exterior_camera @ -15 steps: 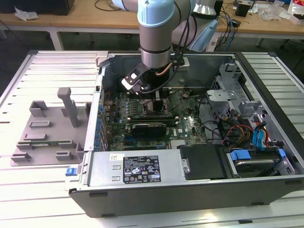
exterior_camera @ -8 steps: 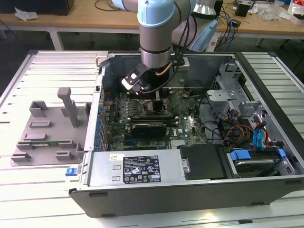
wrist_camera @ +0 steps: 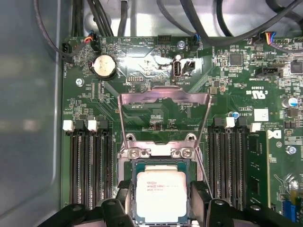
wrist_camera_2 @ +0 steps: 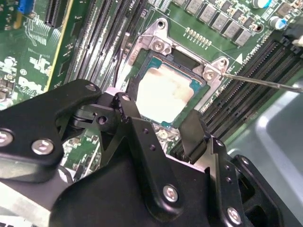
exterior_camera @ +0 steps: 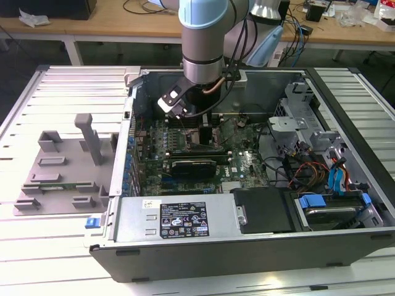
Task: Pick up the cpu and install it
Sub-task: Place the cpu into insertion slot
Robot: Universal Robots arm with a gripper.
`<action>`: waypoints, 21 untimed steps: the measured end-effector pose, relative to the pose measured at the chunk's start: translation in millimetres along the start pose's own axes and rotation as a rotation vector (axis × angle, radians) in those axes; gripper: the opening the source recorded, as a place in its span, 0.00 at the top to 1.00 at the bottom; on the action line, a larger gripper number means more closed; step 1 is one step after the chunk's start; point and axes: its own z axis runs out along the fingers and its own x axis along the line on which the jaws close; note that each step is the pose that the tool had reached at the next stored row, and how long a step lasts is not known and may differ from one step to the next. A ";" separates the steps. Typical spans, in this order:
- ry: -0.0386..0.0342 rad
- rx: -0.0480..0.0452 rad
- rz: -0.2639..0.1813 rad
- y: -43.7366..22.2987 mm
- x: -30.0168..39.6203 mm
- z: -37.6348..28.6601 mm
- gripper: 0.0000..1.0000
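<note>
Cpu (wrist_camera: 161, 198) flat in its socket (wrist_camera_2: 158, 47), end effector (wrist_camera_2: 159, 113) close over it.
Nearest the wrist, the end effector hangs directly above the chip; it is not gripping the chip. The cpu sits level within the socket, apparently seated. Just beyond, the load plate (wrist_camera: 164, 101) stands hinged up, giving the chip clear entry. Farther off, the motherboard (wrist_camera: 142, 71) lies in the open computer case (exterior_camera: 247, 240) on the bench (exterior_camera: 37, 259).

1. We find the cpu (wrist_camera: 161, 201) lying in the socket (wrist_camera: 162, 163)
2. The gripper (wrist_camera: 162, 188) hangs over the socket
3. A hinged plate (wrist_camera: 163, 111) stands raised off the socket's edge
4. Memory slots (wrist_camera: 90, 165) run along two opposite sides of the socket
5. The tray (exterior_camera: 58, 182) lies well apart from the socket, outside the computer case (exterior_camera: 247, 246)
</note>
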 end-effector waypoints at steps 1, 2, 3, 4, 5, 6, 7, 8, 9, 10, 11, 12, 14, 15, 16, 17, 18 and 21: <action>0.0003 -0.0001 0.000 0.0 0.0 0.0 0.38; 0.0004 -0.0002 0.000 0.0 0.1 -0.1 0.38; 0.0002 -0.0001 0.000 0.0 0.0 -0.3 0.38; 0.0002 -0.0001 0.000 0.0 0.0 -0.5 0.38; 0.0001 0.0000 0.000 0.1 0.0 -0.8 0.38; 0.0002 0.0000 0.000 0.1 0.0 -1.0 0.38; 0.0001 0.0000 0.000 0.1 0.0 -1.1 0.38; 0.0001 0.0000 0.000 0.1 0.0 -1.3 0.38; 0.0002 -0.0001 0.000 0.1 0.0 -1.4 0.40; 0.0001 -0.0001 0.000 0.1 0.0 -1.6 0.47; 0.0001 0.0000 0.000 0.1 0.0 -1.7 0.53; 0.0001 0.0000 0.000 0.1 0.0 -2.0 0.59; 0.0002 -0.0001 0.000 0.2 0.0 -2.2 0.77; 0.0001 0.0000 0.000 0.2 0.0 -2.4 0.83; 0.0001 -0.0001 0.000 0.2 0.0 -2.6 0.89; 0.0001 0.0000 0.000 0.2 0.0 -2.8 0.89; 0.0002 -0.0001 0.000 0.2 0.0 -2.9 0.89; 0.0002 0.0000 0.000 0.2 0.0 -3.3 0.89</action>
